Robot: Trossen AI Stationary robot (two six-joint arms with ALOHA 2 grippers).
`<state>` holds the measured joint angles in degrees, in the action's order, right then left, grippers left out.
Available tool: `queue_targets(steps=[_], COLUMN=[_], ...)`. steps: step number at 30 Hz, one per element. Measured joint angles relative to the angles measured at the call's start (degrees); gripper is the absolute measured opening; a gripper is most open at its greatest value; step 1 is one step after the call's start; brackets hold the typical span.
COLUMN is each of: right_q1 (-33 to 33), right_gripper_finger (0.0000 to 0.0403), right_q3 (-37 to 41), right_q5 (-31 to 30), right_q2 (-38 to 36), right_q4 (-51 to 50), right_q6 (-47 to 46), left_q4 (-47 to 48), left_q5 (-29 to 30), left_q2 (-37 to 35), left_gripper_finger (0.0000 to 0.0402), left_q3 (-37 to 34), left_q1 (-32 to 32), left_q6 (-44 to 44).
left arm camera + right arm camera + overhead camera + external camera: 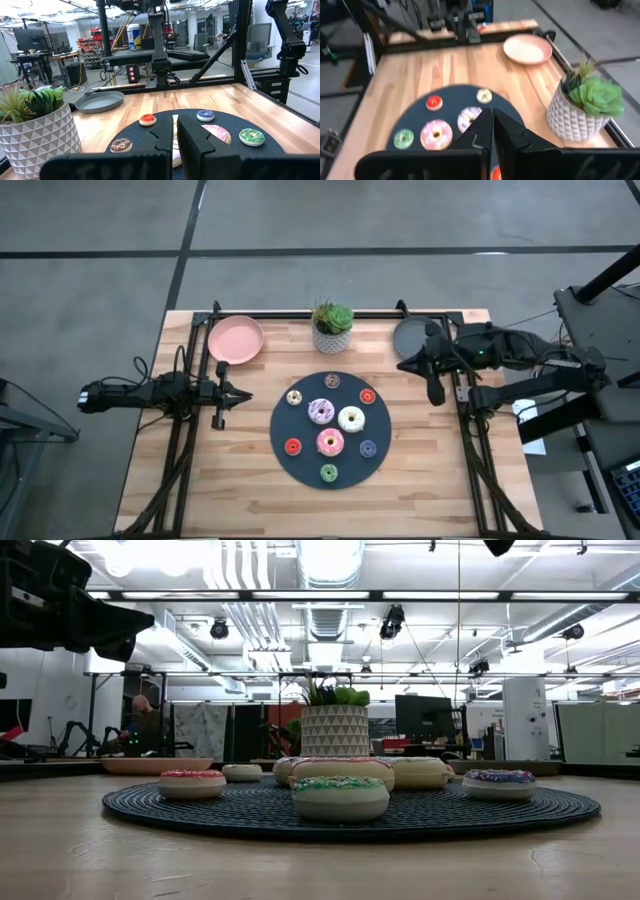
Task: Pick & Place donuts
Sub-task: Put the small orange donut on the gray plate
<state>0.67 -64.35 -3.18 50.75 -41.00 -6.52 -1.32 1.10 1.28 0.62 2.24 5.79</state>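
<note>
Overhead, the wooden table [240, 500] carries a large dark round disc [300, 470] at its centre, and all the donuts lie on that disc. Behind the disc, at the far edge, stands a potted plant [333, 328] in a white patterned pot. A pink plate [236, 339] lies to the plant's left and a grey plate [408, 337] to its right, both near the far corners and well apart from the disc.

Three larger donuts cluster at the disc's middle: a purple-white donut [321, 411], a white donut [351, 419] just beside it, and a pink donut [330, 442] nearer the front. Smaller rings circle them: a cream donut [294, 397], a brown donut [332, 381], a red donut [367, 396] toward the far side, a second red donut [293, 447] on the left, a blue donut [367, 448] on the right, and a green donut [329, 473] at the front edge.

The left gripper [221, 393] is held high and level at the table's left side, pointing toward the disc, with bare wood between its tip and the disc's rim. Its jaws are pressed together on nothing. The right gripper [435, 387] sits at the table's right side, just in front of the grey plate, angled toward the disc. Its jaws are likewise fully closed and empty.
</note>
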Motion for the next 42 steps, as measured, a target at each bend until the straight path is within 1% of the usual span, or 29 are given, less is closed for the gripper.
queue_targets(steps=[6,13,21,28,32,35,37,42], right_q1=[0.0,0.0,0.2,0.1,0.4,0.9,1.3,1.9], right_gripper_finger=[0.0009,0.0009,0.0009,0.0009,0.0011,0.0024,0.0039,0.0095], right_q3=[1.4,2.6,2.6,1.4,-0.1,-1.3,-2.0,-3.5], right_q5=[0.1,0.1,0.2,0.7,1.0,2.0,2.1,2.1], right_q2=[1.6,5.4,8.7,11.9,14.1,15.4,16.2,18.5], right_q4=[-1.5,-6.5,-6.8,-7.3,-9.9,-11.5,-12.4,-14.8], right_q6=[4.8,5.2,9.0,10.6,12.1,13.0,13.1,14.3], left_q4=[0.0,0.0,0.0,0.0,0.0,0.0,0.0,0.0], left_q5=[0.0,0.0,0.0,0.0,0.0,0.0,0.0,0.0], left_q2=[0.0,0.0,0.0,0.0,0.0,0.0,0.0,0.0], left_gripper_finger=[0.0,0.0,0.0,0.0,0.0,0.0,0.0,0.0], left_q3=[0.0,0.0,0.0,0.0,0.0,0.0,0.0,0.0], left_q1=[0.0,0.0,0.0,0.1,0.1,0.0,0.0,0.0], left_q6=[0.0,0.0,0.0,0.0,0.0,0.0,0.0,0.0])
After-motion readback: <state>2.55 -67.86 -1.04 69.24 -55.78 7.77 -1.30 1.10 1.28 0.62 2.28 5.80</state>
